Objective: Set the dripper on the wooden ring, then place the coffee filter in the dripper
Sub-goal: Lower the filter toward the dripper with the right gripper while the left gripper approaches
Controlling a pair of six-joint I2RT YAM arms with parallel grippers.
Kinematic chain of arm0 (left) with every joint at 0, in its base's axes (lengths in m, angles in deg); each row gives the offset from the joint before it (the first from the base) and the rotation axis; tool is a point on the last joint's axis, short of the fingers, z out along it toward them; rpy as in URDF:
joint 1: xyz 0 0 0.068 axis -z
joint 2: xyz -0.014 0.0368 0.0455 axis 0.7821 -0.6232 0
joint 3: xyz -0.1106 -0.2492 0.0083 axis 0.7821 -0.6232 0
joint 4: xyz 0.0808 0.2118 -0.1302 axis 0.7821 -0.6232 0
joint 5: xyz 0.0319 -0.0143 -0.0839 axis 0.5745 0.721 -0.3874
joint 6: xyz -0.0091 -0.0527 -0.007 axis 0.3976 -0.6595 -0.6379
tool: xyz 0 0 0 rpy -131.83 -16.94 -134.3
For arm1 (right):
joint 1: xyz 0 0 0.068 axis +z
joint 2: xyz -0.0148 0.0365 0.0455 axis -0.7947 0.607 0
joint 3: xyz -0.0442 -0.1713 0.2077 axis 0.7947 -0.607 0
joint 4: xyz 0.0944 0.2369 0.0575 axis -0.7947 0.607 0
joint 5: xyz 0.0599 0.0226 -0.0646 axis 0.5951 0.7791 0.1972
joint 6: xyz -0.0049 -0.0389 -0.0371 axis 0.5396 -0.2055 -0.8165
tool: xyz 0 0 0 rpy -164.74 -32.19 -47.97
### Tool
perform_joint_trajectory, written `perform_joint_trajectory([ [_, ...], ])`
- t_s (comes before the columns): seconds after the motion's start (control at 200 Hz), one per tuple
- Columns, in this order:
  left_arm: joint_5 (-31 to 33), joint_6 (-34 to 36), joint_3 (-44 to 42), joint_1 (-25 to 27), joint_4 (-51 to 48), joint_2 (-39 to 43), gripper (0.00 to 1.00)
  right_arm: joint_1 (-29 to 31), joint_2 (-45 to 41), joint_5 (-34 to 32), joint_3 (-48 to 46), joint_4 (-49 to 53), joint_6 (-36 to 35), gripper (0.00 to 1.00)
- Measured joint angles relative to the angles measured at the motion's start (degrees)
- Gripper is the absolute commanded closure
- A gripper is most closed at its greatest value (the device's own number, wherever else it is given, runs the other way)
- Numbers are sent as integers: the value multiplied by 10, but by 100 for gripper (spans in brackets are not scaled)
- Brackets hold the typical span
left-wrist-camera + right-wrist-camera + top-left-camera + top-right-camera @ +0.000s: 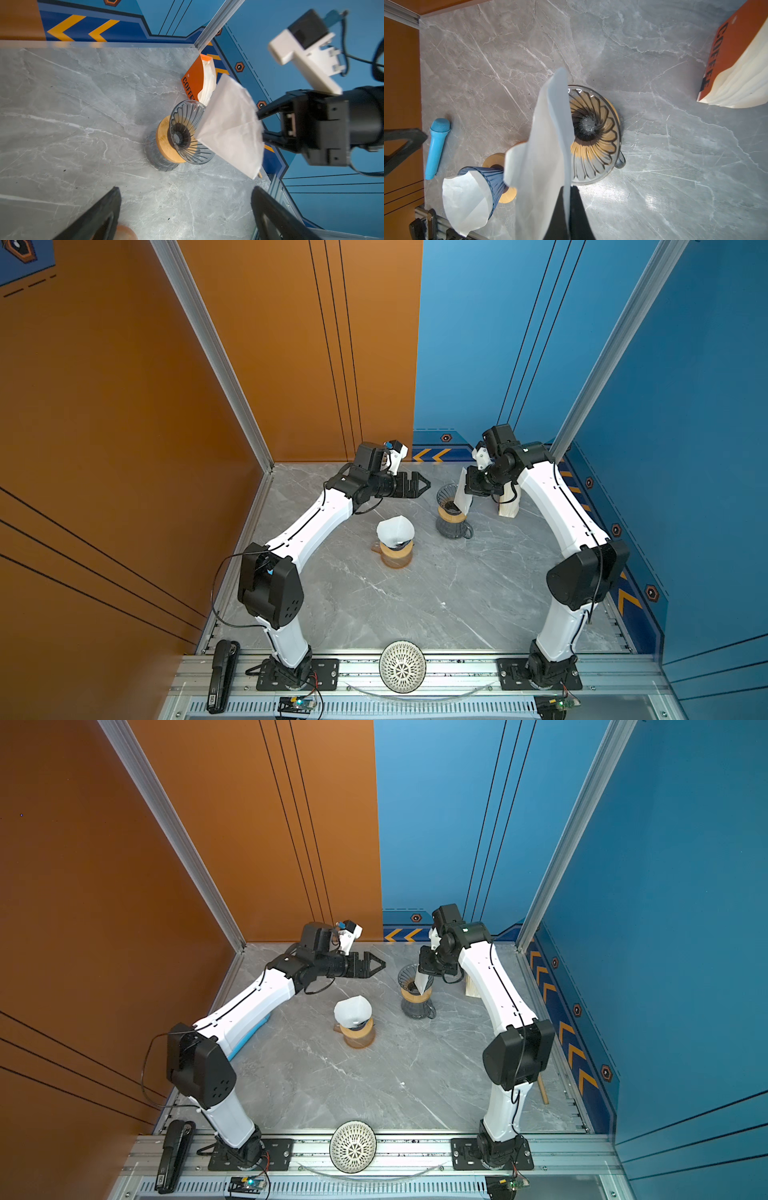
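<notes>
One paper filter [230, 126] (creased), pinched by right pincer [260, 126], over ribbed glass dripper [186, 129], left pincer [424, 485] agape

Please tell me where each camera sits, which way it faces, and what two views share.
Both top views: high over the front rail, looking down at the table; both arms show.
Left wrist: on the left arm, facing the clear dripper and the right end effector pinching the coffee filter; own open fingers show.
Right wrist: on the right arm, looking down into that dripper; own fingers show.
Shared: both wrist views show the orange filter pack.
</notes>
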State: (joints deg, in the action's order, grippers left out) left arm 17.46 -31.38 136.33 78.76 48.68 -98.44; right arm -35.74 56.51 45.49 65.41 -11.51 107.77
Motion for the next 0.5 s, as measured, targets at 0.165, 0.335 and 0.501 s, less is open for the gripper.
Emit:
perform_joint_trajectory([
  [0.165,-1,0,21,12,0,-9,1,15,42,-31,33,17,2,100],
  [0.335,-3,0,30,17,-1,-34,0,26,61,-49,49,25,2,100],
  [0.501,-3,0,47,17,-10,-61,1,30,74,-58,60,25,1,100],
])
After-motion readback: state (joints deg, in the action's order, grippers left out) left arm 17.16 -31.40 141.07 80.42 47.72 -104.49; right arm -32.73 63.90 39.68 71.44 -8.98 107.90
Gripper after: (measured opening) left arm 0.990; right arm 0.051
